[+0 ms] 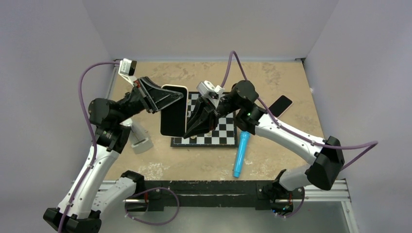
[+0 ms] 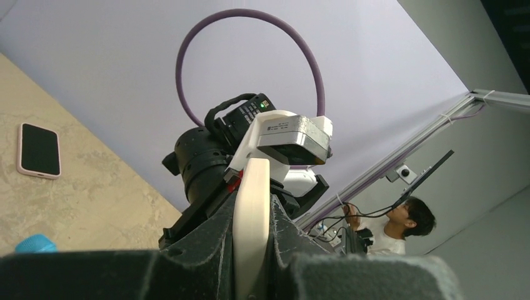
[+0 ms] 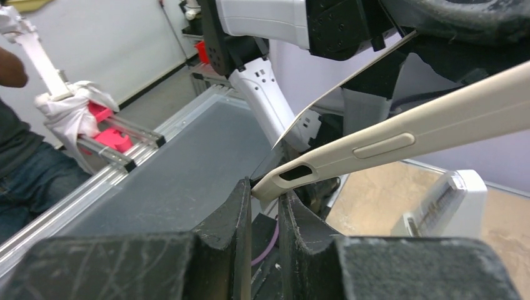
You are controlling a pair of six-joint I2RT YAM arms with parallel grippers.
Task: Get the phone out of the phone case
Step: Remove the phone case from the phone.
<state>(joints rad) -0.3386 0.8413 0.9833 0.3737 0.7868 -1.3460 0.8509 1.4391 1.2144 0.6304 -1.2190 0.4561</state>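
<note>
The phone sits in its cream case, and both hang in the air over the left edge of the chessboard, clear of the bench. The left fingers pinch the case's upper part. The right fingers pinch a lower corner, just beside the cutout. The right grip looks thin, on the rim only.

If the arms pull unevenly, the corner may slip from the right fingers and leave everything swinging on the left grip. If the phone pops free with neither pair holding it, it likely drops onto the chessboard or the marker. A hard twist could bend the case rather than release the phone. I cannot tell whether the phone has begun to lift out.
</note>
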